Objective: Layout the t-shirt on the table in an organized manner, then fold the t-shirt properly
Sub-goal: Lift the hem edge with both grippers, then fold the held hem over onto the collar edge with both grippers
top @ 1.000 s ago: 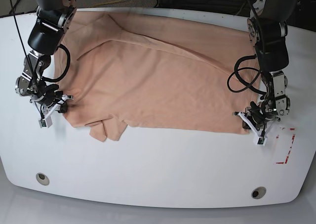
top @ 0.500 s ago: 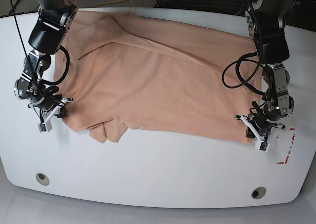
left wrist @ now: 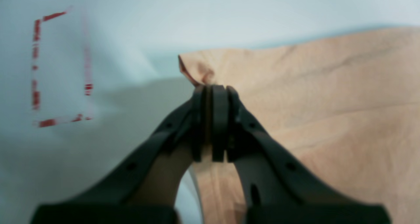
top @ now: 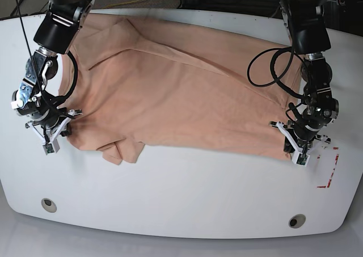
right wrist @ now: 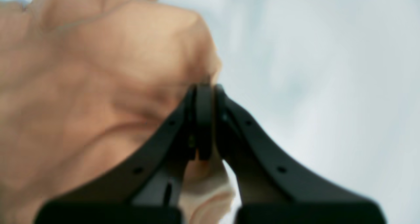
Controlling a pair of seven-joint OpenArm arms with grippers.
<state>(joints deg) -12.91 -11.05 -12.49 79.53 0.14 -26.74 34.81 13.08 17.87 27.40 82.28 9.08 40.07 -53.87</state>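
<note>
While wrist views show pinched corners, base shows the t-shirt spread.

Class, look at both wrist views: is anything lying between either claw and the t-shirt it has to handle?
Nothing visible. The left claw is shut on a corner of the t-shirt, beside the red rectangle mark. The right claw is shut on the shirt's opposite edge. Only bare table surrounds them.

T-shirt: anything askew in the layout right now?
Yes. The t-shirt isn't flat: a sleeve is folded under at the near edge, and a long diagonal crease runs across the back half.
</note>
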